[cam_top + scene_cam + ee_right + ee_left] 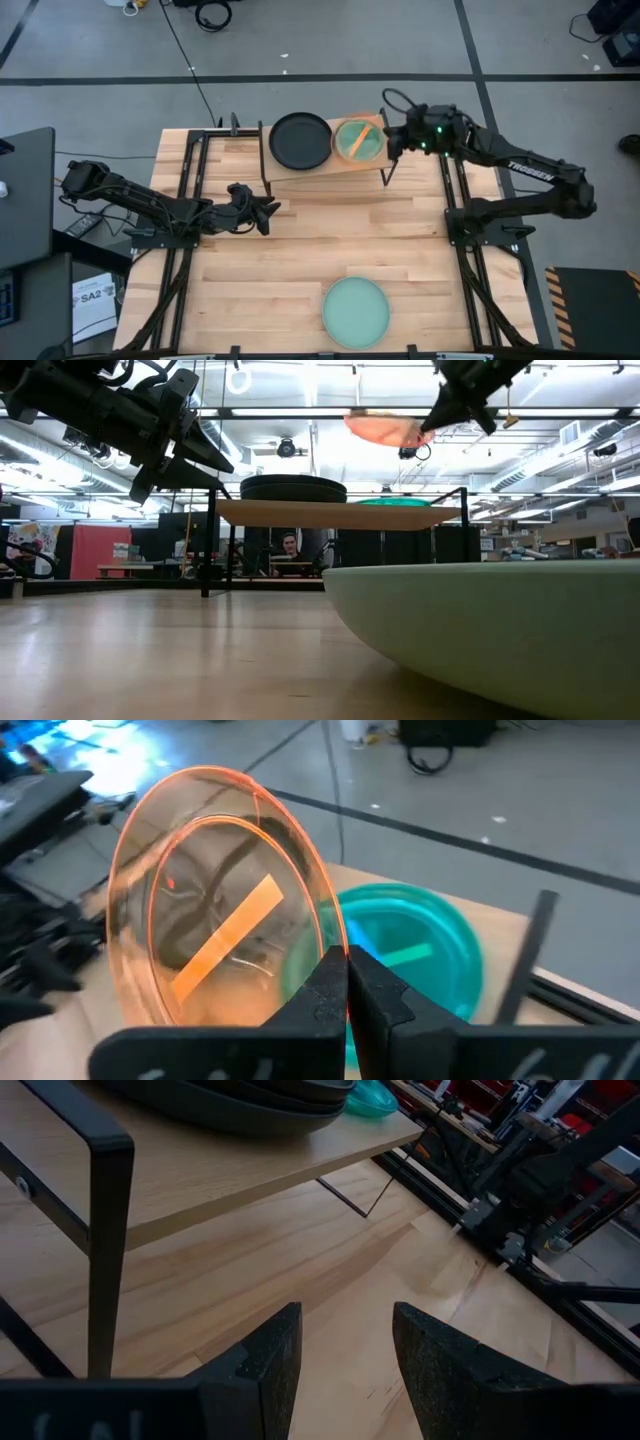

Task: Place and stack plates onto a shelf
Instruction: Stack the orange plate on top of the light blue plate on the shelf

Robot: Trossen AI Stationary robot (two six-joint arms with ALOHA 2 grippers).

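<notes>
The shelf (312, 171) stands at the table's far middle. A stack of black plates (300, 140) rests on its left half and a translucent green-blue plate (425, 945) on its right half. Above that plate hangs the orange translucent plate (385, 428), with my right gripper (347, 982) shut on it. A pale mint plate (355, 310) lies flat on the table near the front edge. My left gripper (270, 211) hovers open left of the middle, in front of the shelf, holding nothing. My right gripper pinches the orange plate's rim (326, 942) between its two fingers, on the side of the plate toward the table's right. The fingers come from the right, slanting down. The plate is lifted clear above the shelf and tilted.
The shelf's thin black legs (108, 1250) stand close ahead of my left gripper. Black rails (185, 190) run along both sides of the wooden table. Open tabletop lies between the shelf and the mint plate. A person (290, 546) shows in the room beyond the table.
</notes>
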